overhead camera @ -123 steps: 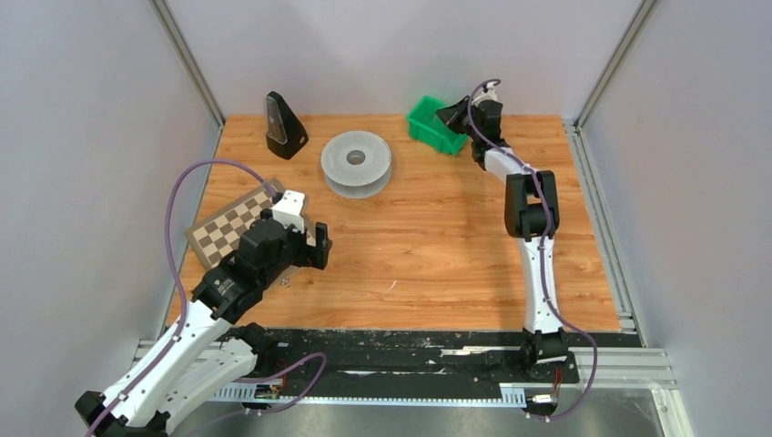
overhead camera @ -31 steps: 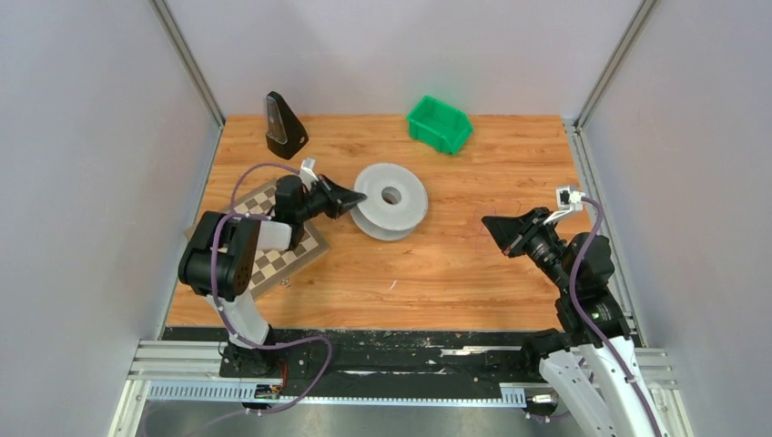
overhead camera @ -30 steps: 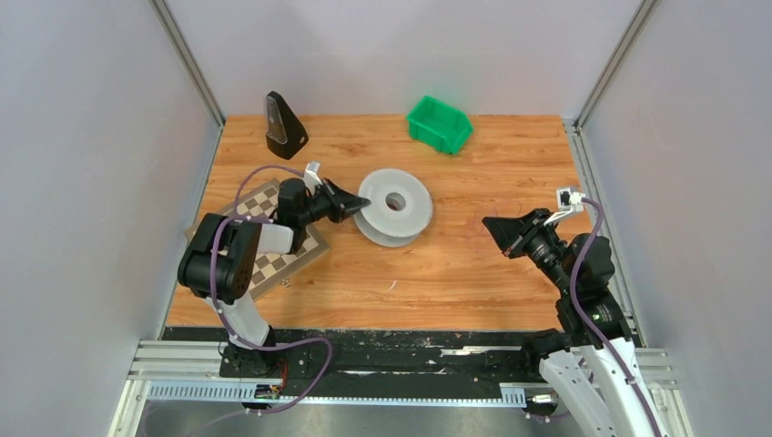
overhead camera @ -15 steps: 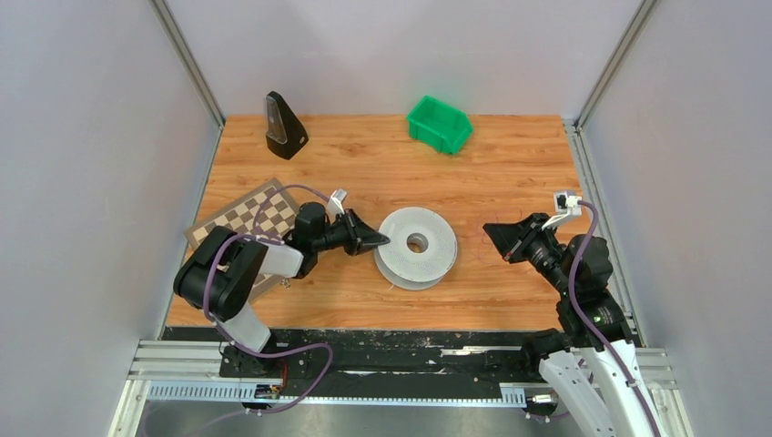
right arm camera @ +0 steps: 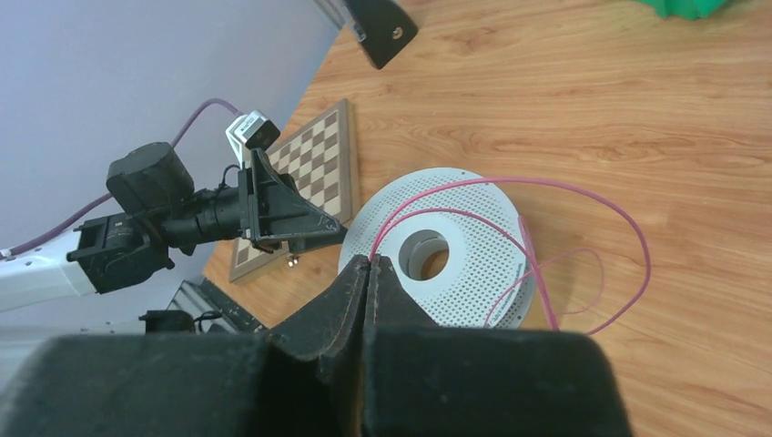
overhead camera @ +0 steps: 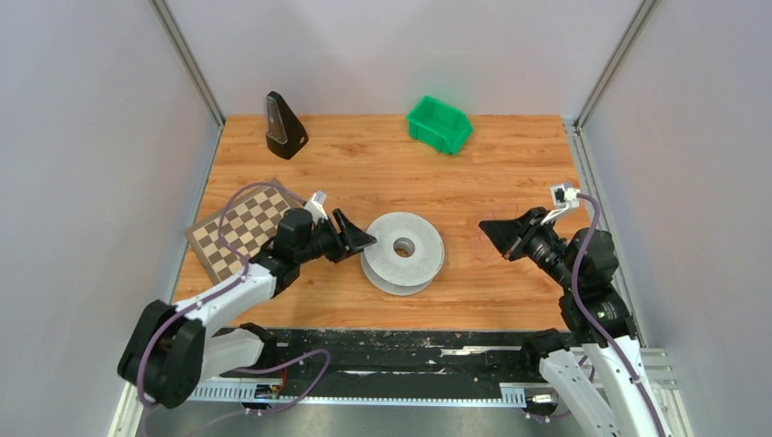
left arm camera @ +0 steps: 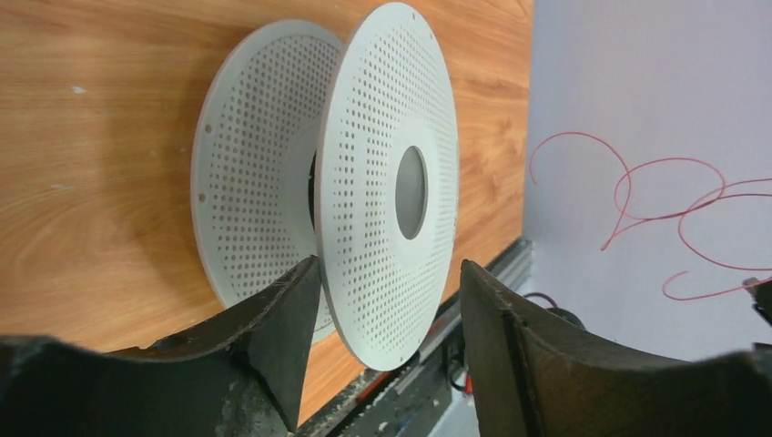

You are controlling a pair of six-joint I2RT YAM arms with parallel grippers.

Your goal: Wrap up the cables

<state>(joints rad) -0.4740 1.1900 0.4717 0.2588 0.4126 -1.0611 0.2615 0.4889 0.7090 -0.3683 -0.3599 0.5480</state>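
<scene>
While your left gripper (left arm camera: 390, 267) is standing with its jaws apart, the rim of the upper disc of the reel (overhead camera: 423, 261) is sitting between the two fingers (left arm camera: 273, 337) in the left wrist view. Whether either finger is touching that rim, you cannot tell. You are working with one reel, built of two perforated discs around one centre hole. It is lying flat just below the middle of the overhead frame, between the two grippers. Your right gripper (right arm camera: 371, 262), at centre right of the overhead frame, is pinching one thin red cable (right arm camera: 546, 183) between closed fingers. That cable is looping loosely in the air over the reel and dropping past its right edge in the right wrist view. Whether any of it is wound on the hub is not showing. One chessboard (overhead camera: 238, 229) is lying at the left of the table (overhead camera: 473, 173), just left of the left gripper. One black metronome (overhead camera: 285, 127) is standing at upper left and one green bin (overhead camera: 439, 124) is sitting at top centre, both well apart from the reel.
</scene>
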